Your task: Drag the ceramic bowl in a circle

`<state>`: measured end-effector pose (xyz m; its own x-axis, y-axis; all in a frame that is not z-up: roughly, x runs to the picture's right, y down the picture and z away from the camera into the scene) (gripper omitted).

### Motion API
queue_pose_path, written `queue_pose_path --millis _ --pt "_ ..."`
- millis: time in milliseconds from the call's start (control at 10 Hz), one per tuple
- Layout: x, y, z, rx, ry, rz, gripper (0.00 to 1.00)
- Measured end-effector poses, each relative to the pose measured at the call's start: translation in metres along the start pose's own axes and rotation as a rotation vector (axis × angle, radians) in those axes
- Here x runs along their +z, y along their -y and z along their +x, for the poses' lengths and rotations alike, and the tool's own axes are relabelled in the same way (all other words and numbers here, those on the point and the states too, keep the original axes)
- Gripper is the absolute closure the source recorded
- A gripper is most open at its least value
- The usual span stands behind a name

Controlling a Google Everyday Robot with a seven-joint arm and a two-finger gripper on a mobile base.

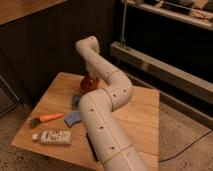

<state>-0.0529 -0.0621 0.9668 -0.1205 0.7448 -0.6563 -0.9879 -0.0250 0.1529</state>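
So the bowl [89,84] is sitting on the far part of the table [145,117], a bit left of the middle and not far from the back edge. Glossy red-orange, upright as far as I can see, and its right side is cut off by the arm [107,107] passing in front of it.

The gripper [90,76] is right on top of the bowl, at its upper rim, hanging down from the bent wrist. It's shut there, but honestly can't tell whether it's got hold of the bowl or only sits above it.

The arm is a fat white tube. It comes up from the bottom edge of the view, kinks right over the middle of the table, then runs up-left to an elbow well above the bowl.

Nearer the camera, left of the arm: a blue sponge [73,118] just beside it, a carrot [51,118] left of the sponge with its green end pointing left, and a white bottle [51,136] lying on its side near the front edge. All three are well apart from the bowl
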Motion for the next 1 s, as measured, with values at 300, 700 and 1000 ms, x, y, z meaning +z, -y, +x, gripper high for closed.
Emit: queue_pose_path --millis 300,700,1000 --pt "0.002 -0.005 0.011 -0.009 0.003 -0.100 1.00" --pt "0.002 0.041 0.096 -0.071 -0.002 -0.046 1.00" --pt "0.010 0.078 0.162 -0.095 -0.033 0.048 1.00"
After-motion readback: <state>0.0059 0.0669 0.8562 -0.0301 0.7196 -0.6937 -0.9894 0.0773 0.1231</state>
